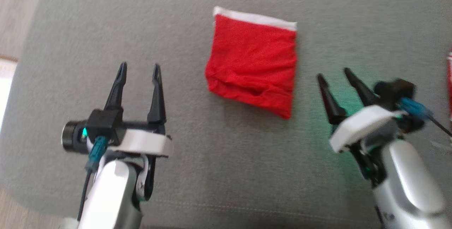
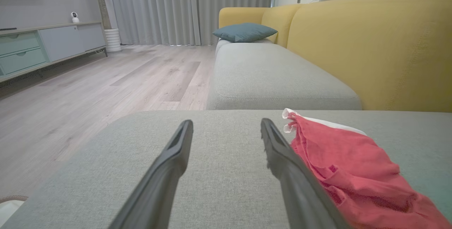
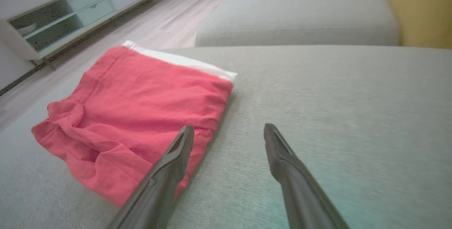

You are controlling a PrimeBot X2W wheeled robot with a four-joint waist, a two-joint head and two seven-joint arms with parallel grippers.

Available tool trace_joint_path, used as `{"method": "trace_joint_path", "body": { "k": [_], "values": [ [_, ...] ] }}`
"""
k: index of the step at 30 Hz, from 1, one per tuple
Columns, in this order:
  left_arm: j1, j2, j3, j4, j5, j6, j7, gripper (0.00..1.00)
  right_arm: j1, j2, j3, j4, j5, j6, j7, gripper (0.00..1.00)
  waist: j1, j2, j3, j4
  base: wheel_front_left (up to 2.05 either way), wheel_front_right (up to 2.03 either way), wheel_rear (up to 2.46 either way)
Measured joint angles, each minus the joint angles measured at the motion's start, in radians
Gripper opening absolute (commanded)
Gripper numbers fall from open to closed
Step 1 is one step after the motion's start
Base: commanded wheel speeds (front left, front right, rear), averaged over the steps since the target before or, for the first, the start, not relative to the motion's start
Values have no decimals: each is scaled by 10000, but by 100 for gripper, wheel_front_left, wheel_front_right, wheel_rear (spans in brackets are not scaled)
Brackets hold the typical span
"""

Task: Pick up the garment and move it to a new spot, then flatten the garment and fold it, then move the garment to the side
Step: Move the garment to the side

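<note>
**Head view: folded red garment lies between two wide, empty tools**

Head view places the garment at upper centre of the frame. It lies flat on the grey cushion as a rough red square, with a white band along its top edge. The left tool is at lower left, well apart from the cloth, fingers spread wide with nothing between them. The right tool is right of centre, near the garment's right edge but not touching it, and is equally wide and empty. In the left wrist view the cloth fills the lower right, just beside that tool's right finger. In the right wrist view it spreads across the left half of the frame.

The fabric looks thin, light and limp, so it should lift easily but sag and slide layer over layer. The fold seems done, so the move aside is probably what remains. A pinch through every layer at the bunched lower edge, or at both side edges together, should keep the fold from opening.
</note>
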Motion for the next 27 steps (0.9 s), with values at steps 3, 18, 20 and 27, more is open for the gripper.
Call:
{"method": "trace_joint_path", "body": {
  "k": [3,18,20,27],
  "values": [
    [-298,-113,-65,67,0,-33,-12,100,-707,8,533,917,161,0,184,100,0,0,329,319,0,0,0],
    [-489,-370,-73,42,267,-54,-13,100,-2284,128,1306,2932,727,2,1950,0,0,0,735,742,0,0,0],
    [-486,-376,-42,42,322,-71,-13,100,-2282,134,1446,2867,750,0,1935,0,0,0,707,640,0,0,0],
    [-428,-311,73,40,500,-136,-81,100,-1759,-48,2061,2146,715,0,1701,0,0,0,587,-83,0,0,0]
  ]
}}
